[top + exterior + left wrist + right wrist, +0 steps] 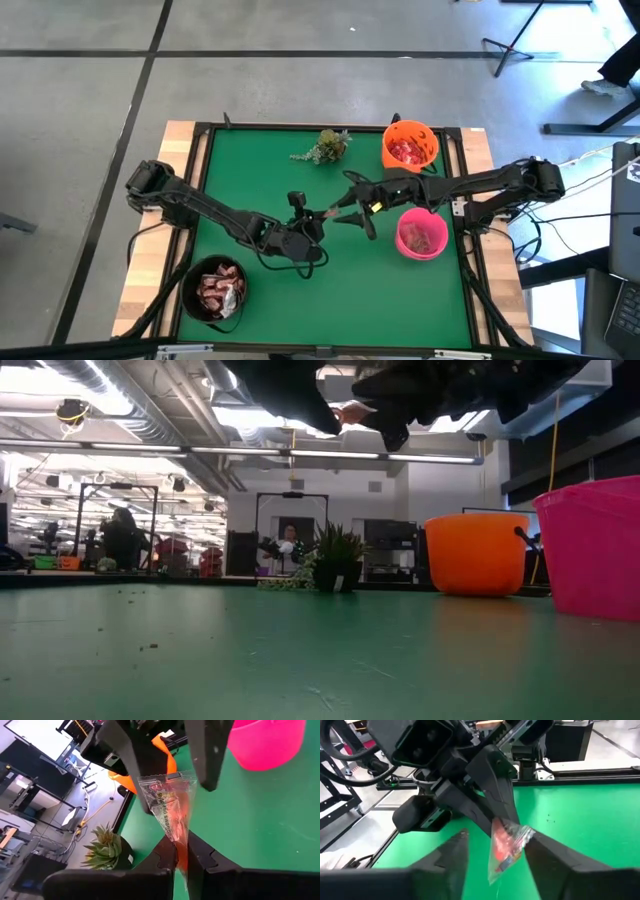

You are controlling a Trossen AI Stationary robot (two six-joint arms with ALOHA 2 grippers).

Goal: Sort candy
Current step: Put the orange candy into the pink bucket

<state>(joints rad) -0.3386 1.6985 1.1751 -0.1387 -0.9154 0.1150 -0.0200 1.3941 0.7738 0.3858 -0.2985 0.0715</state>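
Observation:
A clear-wrapped candy (170, 812) with red filling is lifted above the middle of the green table (300, 310). My left gripper (182, 857) is shut on it, reaching in from the table's left (322, 214). My right gripper (497, 836) is open and comes from the right (347, 205). Its two fingers stand on either side of the candy's (507, 842) free end. More candy lies in the black bowl (218, 290) at the near left and in the orange bowl (410, 146) at the far right. My left gripper pinches the clear wrapper's narrow end (181, 851) between its two fingers. The candy is lifted clear of the table, and its wider sealed end (167, 782) sticks out toward my right gripper. My right gripper: I cannot tell whether a finger (545, 847) touches the wrapper's corner (529, 832).
A pink bowl (422, 236) stands right of my right gripper, with the orange bowl (478, 553) behind it. A small green plant sprig (325, 147) lies near the far edge. Bare green table stretches between the black bowl and the pink bowl.

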